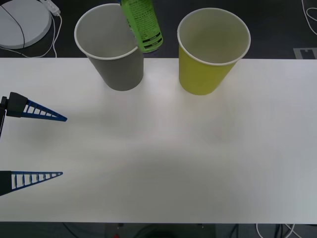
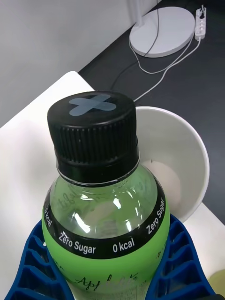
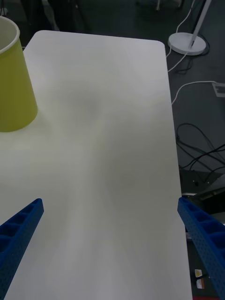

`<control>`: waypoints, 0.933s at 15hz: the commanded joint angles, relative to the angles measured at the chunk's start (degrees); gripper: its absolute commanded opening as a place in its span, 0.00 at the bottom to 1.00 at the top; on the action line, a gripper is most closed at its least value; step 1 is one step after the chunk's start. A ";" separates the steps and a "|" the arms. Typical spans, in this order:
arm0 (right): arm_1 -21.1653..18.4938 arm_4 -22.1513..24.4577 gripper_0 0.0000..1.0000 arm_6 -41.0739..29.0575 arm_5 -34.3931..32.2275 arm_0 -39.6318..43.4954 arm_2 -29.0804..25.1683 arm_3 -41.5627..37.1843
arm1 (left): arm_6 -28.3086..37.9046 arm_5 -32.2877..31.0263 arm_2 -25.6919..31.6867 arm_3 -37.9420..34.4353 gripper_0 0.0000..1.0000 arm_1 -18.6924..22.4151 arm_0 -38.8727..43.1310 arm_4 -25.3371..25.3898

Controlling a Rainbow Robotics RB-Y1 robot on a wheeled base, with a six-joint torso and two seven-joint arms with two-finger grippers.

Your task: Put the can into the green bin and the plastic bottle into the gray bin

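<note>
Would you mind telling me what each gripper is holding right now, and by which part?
The right gripper holds the plastic bottle by its labelled body, below the black cap, beside the gray bin. The left gripper is open and holds nothing.

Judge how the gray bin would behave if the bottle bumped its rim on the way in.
The gray bin looks like a thin paper cup, so probably light and easily shoved. It tapers to a narrow base, so a knock at the rim might tip it. The right gripper holds the bottle above it; the left gripper waits open.
</note>
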 commanded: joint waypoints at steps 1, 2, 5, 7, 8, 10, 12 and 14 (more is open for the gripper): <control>2.25 1.07 0.00 0.00 -0.06 -1.85 0.25 3.80 | 0.00 0.00 0.00 0.00 1.00 0.00 0.00 0.00; 3.04 1.42 0.00 0.00 -0.06 -2.55 0.25 4.94 | 0.00 0.00 0.00 0.00 1.00 0.00 0.00 0.00; 5.06 2.39 0.00 0.00 -0.06 -4.14 0.25 7.93 | 0.00 0.00 0.00 0.00 1.00 0.00 0.00 0.00; 5.94 2.83 0.00 0.09 -0.06 -4.93 0.25 9.69 | 0.00 0.00 0.00 0.00 1.00 0.00 0.00 0.00; 6.56 3.09 0.00 0.00 -0.06 -5.54 0.25 10.66 | 0.00 0.00 0.00 0.00 1.00 0.00 0.00 0.00; 7.70 3.79 0.00 0.09 -0.06 -6.33 0.25 12.15 | 0.00 0.00 0.00 0.00 1.00 0.00 0.00 0.00; 8.84 4.49 0.00 0.00 -0.06 -6.95 0.25 13.82 | 0.00 0.00 0.00 0.00 1.00 0.00 0.00 0.00; 9.99 5.37 0.00 0.00 -0.15 -7.65 0.25 15.67 | 0.00 0.00 0.00 0.00 1.00 0.00 0.00 0.00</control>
